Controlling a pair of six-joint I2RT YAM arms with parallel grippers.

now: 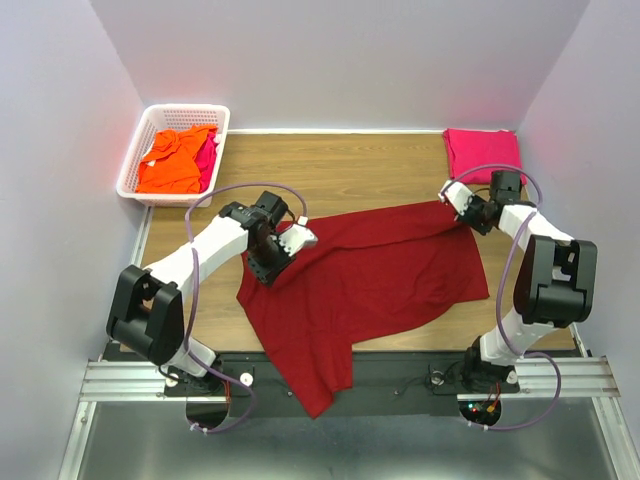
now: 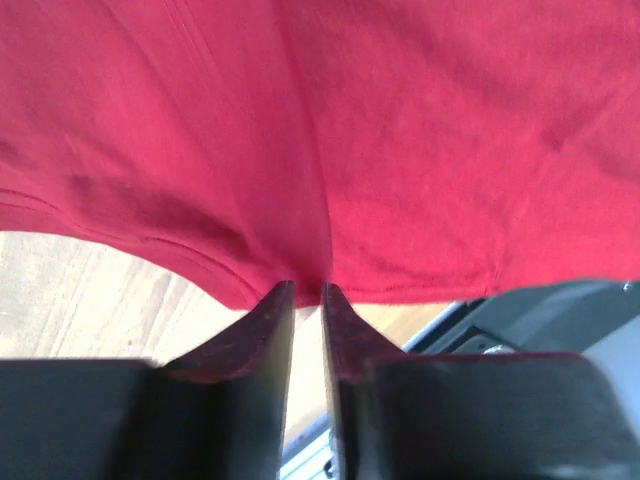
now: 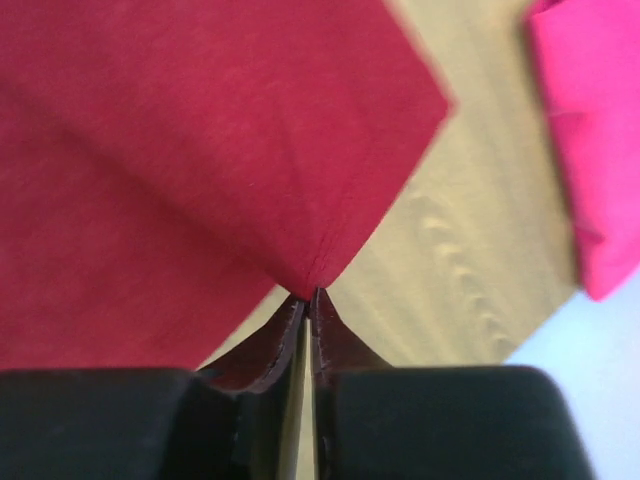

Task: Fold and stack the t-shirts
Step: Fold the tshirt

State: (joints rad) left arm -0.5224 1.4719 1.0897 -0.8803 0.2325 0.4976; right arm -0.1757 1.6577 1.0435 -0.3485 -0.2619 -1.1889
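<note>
At the far-left corner of the desk [image 1: 340, 165] the basket [image 1: 133, 172] holds an orange shirt [image 1: 175, 160] with a pink shirt [image 1: 208, 158] beside it, both unfolded and well apart from either arm. The left claw [image 1: 300, 240] sits at the far-left edge of the red shirt [image 1: 380, 275]. In its wrist view the jaws stand a narrow slit apart, with the hem drawn into a pucker right at their tips, and it cannot be told whether they grip the cloth or are letting it go. The red shirt lies spread over the middle of the desk. Its long axis runs on a slant from the near edge, where one end hangs over by the left arm's base, up to the far-right side. From both claws the bulk of the cloth lies toward the near edge. The line between the claws follows the shirt's far edge, so any fold would likely carry that edge toward the near side, with the two arms moving together. The right claw [image 1: 452, 202] is at the shirt's far-right corner. Its wrist view shows the tips together, clamped on that corner, with the cloth tented up to a point. The folded shirt [image 1: 482, 152], bright pink, rests in the far-right corner of the desk, just beyond the right claw. That arm is the nearer one for stacking there.
</note>
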